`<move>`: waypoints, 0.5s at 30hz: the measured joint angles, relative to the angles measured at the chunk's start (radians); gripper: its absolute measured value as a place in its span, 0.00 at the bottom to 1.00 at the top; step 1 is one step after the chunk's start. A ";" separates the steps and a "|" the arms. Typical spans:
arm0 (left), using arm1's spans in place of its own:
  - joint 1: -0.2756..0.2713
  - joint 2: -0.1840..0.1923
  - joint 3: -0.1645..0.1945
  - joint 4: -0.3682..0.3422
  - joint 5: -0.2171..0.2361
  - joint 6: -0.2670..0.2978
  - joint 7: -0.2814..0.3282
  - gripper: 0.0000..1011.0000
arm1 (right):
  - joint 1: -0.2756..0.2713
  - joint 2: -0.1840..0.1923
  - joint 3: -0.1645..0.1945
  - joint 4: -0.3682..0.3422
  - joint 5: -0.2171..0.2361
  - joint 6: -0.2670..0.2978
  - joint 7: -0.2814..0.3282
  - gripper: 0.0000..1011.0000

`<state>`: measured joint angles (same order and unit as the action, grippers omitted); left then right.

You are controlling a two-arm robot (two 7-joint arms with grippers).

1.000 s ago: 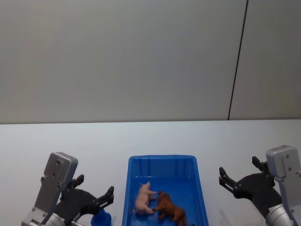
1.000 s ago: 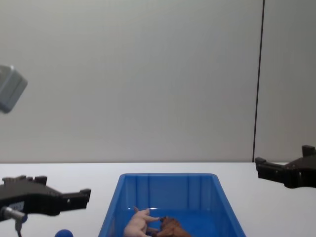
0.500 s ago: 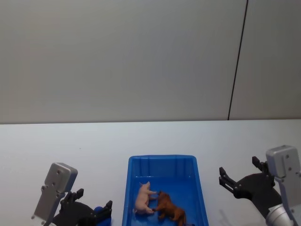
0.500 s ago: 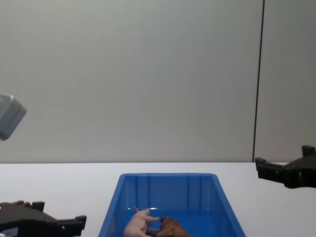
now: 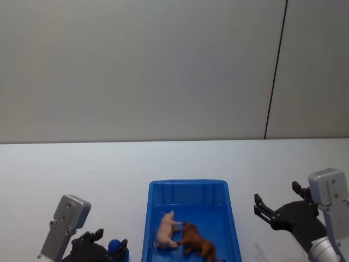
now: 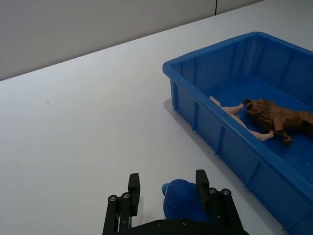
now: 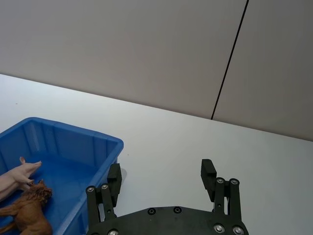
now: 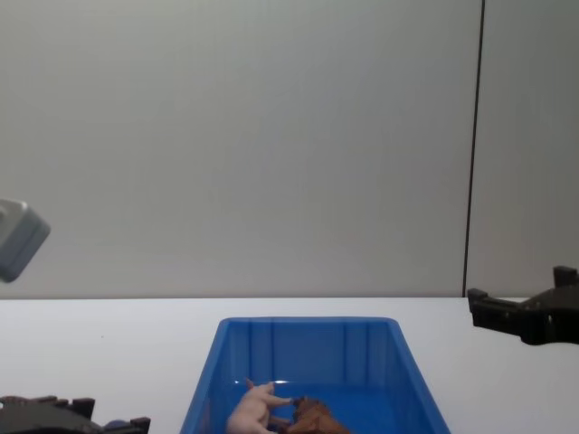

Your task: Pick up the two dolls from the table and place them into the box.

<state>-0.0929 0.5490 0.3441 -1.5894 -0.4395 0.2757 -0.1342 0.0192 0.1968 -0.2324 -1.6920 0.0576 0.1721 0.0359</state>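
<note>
Dolls, two in number, one pink doll (image 5: 166,230) and one brown doll (image 5: 197,242), lie touching inside the single blue box (image 5: 188,185) on the desk (image 5: 109,169), but the task is still under way. Left tool (image 6: 166,193), spread, straddles one blue doll (image 6: 183,200) at the box's 9 o'clock; right tool (image 7: 161,178), spread and empty, hovers at 3 o'clock.

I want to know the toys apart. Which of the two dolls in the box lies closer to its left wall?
The pale pink pig; the brown doll lies on its right, toward the box middle.
</note>
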 joint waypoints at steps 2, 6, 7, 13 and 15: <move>-0.002 -0.002 0.000 0.007 0.000 0.000 -0.006 0.68 | 0.000 0.000 0.000 0.000 0.000 0.000 0.000 0.99; -0.004 -0.006 0.002 0.019 0.000 0.001 -0.015 0.56 | 0.000 0.000 0.000 0.000 0.000 0.000 0.000 0.99; -0.004 -0.007 0.002 0.020 0.000 0.001 -0.017 0.54 | 0.000 0.000 0.000 0.000 0.000 0.000 0.000 0.99; -0.006 -0.011 0.003 0.031 0.000 -0.004 -0.025 0.36 | 0.000 0.000 0.000 0.000 0.000 0.000 0.000 0.99; -0.006 -0.013 0.003 0.033 0.000 -0.008 -0.026 0.33 | 0.000 0.000 0.000 0.000 0.000 0.000 0.000 0.99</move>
<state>-0.0988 0.5362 0.3468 -1.5564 -0.4395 0.2675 -0.1606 0.0192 0.1969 -0.2324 -1.6919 0.0576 0.1720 0.0360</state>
